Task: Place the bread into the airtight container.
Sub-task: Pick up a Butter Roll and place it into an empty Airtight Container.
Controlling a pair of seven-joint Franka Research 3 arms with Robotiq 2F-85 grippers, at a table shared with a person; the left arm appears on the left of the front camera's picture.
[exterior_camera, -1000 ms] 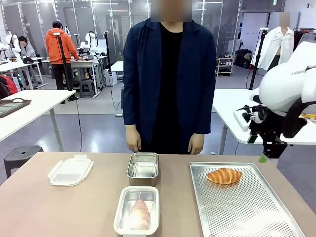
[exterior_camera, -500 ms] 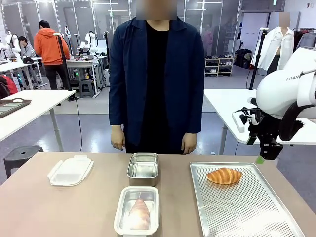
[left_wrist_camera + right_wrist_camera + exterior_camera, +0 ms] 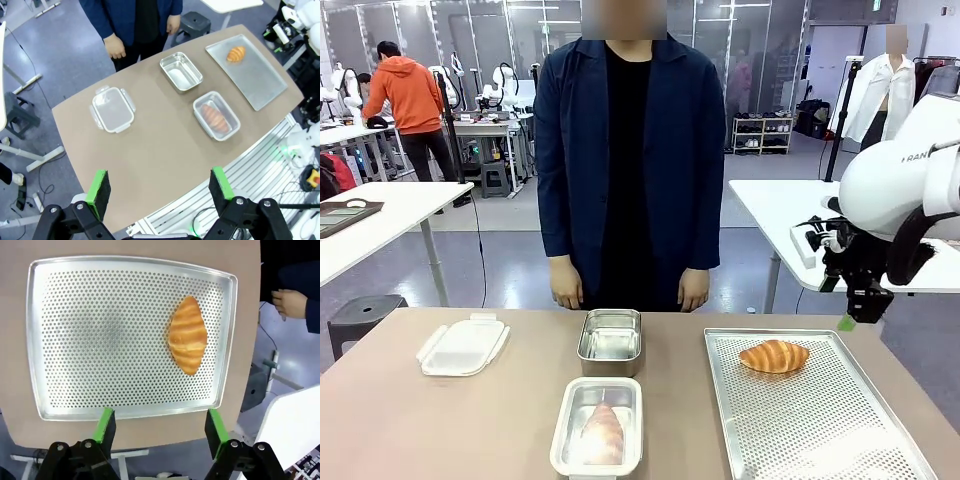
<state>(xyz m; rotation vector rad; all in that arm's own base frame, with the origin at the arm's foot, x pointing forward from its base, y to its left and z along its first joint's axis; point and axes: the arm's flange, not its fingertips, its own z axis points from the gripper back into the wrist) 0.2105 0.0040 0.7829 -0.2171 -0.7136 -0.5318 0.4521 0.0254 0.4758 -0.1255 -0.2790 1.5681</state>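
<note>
Two pieces of bread are in play, so the job looks about half done. High over the near left edge of the desk (image 3: 410, 420), the left gripper (image 3: 160, 185) hangs with its fingers (image 3: 100, 187) wide apart and nothing between them. Below it, farthest left, a clear clip lid (image 3: 462, 346) lies flat by itself, which suggests that sealing is yet to come. In the middle, an empty steel container (image 3: 610, 316) sits toward the person (image 3: 620, 150), and just in front of it a second container (image 3: 563, 425) already holds one loaf (image 3: 602, 432). To the right, a perforated tray (image 3: 820, 420) carries the remaining croissant (image 3: 775, 355) near its far end, lying free and untouched. The right gripper (image 3: 161, 426) hovers above and beyond the tray's far right corner, fingers spread and empty, well apart from the croissant. What seems left is to pick up that croissant, put it into a container, and probably fit the lid. Compared with a second ago, nothing on the desk has shifted. The person has stepped a little toward the left, both hands hanging down at the desk's far edge, and the right gripper has barely moved.
</note>
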